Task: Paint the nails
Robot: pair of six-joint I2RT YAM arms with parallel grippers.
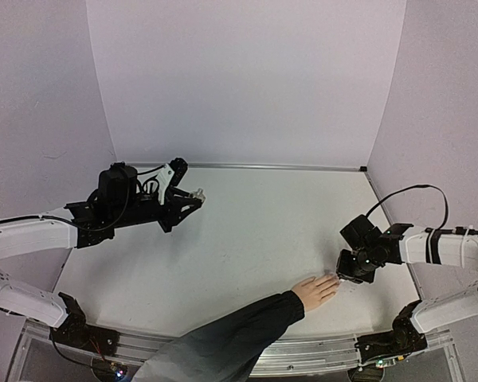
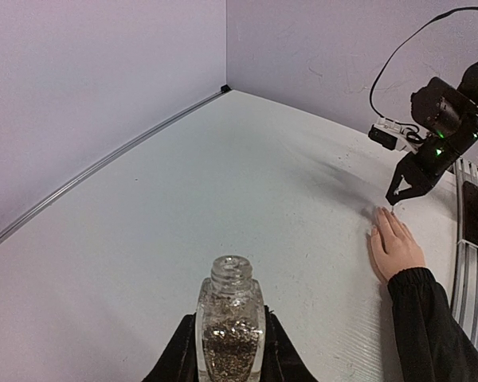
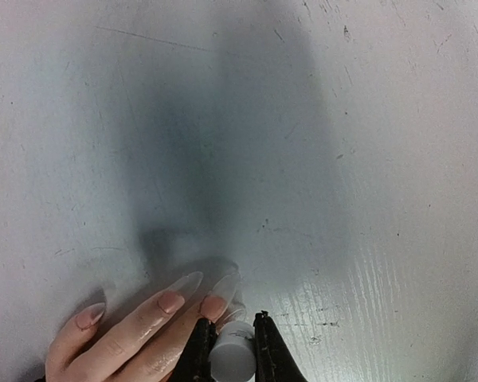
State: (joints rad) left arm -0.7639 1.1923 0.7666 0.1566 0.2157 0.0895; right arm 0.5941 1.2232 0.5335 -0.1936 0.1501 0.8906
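A pale hand (image 1: 317, 288) in a long black sleeve (image 1: 223, 338) lies flat on the table at the front right. In the right wrist view its long nails (image 3: 183, 284) point away from the camera, with a third nail at the left. My right gripper (image 1: 346, 274) is shut on a small white brush cap (image 3: 233, 358), right beside the nearest fingertip (image 3: 215, 306); the brush tip is hidden. My left gripper (image 1: 190, 199) is shut on an open clear glass bottle (image 2: 230, 326) of glittery polish and holds it upright at the far left. The hand (image 2: 396, 248) also shows in the left wrist view.
Pale walls close the table at the back and both sides, with a metal strip (image 1: 247, 166) along the back edge. A metal rail (image 1: 303, 354) runs along the near edge under the sleeve. The right arm's black cable (image 1: 418, 191) loops above it.
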